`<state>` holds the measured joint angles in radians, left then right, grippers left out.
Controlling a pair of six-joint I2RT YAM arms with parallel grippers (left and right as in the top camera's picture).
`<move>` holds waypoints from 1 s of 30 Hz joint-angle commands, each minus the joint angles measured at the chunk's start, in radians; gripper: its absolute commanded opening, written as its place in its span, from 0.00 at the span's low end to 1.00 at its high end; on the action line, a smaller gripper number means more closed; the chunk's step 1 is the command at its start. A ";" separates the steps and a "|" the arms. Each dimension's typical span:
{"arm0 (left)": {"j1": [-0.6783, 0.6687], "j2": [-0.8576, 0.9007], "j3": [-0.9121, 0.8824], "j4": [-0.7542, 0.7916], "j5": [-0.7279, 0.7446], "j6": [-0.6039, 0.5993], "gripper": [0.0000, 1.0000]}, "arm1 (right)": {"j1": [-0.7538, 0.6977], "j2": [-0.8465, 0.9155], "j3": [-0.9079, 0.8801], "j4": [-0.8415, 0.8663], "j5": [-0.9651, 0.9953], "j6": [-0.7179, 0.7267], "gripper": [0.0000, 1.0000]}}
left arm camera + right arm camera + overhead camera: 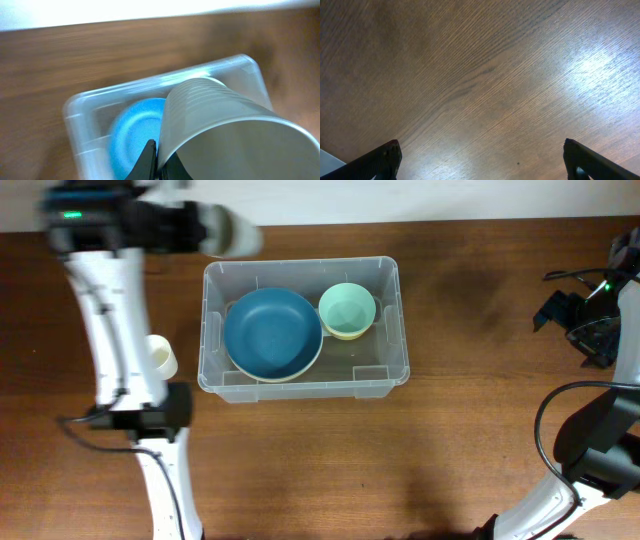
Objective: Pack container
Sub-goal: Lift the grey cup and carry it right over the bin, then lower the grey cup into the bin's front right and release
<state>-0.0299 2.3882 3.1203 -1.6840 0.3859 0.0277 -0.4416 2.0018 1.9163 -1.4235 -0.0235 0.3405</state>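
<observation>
The clear plastic container (385, 375) sits mid-table with a blue bowl (272, 333) and a smaller green bowl (347, 310) inside it. My left gripper (200, 228), blurred, hovers beyond the container's far left corner, shut on the rim of a pale grey cup (235, 232). In the left wrist view the left gripper (159, 150) pinches the cup (235, 135) wall, with the container (80, 120) and blue bowl (132, 132) below. My right gripper (590, 320) is at the far right, away from the container. The right gripper (482, 162) is open over bare wood.
A cream cup (161, 356) stands on the table left of the container, beside the left arm's white link (110, 320). The table's far edge runs just behind the container. Cables loop around the right arm (600, 440).
</observation>
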 commanded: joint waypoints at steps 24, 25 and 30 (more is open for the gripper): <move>-0.475 -0.014 -0.587 0.129 -0.240 0.030 0.01 | 0.003 0.000 -0.002 0.000 0.009 0.008 0.99; -0.476 -0.014 -0.599 0.132 -0.241 0.030 0.01 | 0.003 0.000 -0.002 0.000 0.009 0.008 0.99; -0.476 -0.014 -0.658 0.174 -0.241 0.030 0.01 | 0.003 0.000 -0.002 0.000 0.009 0.008 0.99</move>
<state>-0.5022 2.3878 2.4950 -1.5307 0.1238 0.0605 -0.4416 2.0018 1.9163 -1.4239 -0.0235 0.3405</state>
